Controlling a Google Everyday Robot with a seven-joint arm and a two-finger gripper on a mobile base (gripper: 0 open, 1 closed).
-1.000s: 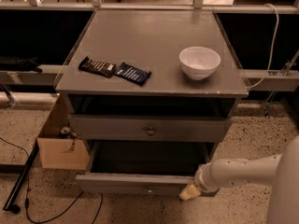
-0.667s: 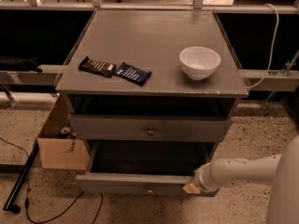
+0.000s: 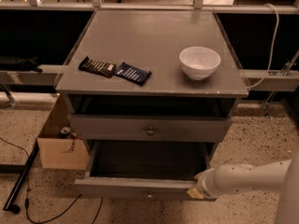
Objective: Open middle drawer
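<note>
Middle drawer [image 3: 135,187] pulled out, gripper [image 3: 195,192] at its front's right end

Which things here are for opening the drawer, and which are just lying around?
For the job:
- middle drawer, pulled out
- gripper, at the right end of that drawer's front

Just lying about:
- white bowl on the tabletop
- brown snack bar and blue snack bar, side by side on the tabletop
- cardboard box, down at the left

Hand [image 3: 195,192] at front corner of middle drawer [image 3: 135,188], grip indiscernible
</note>
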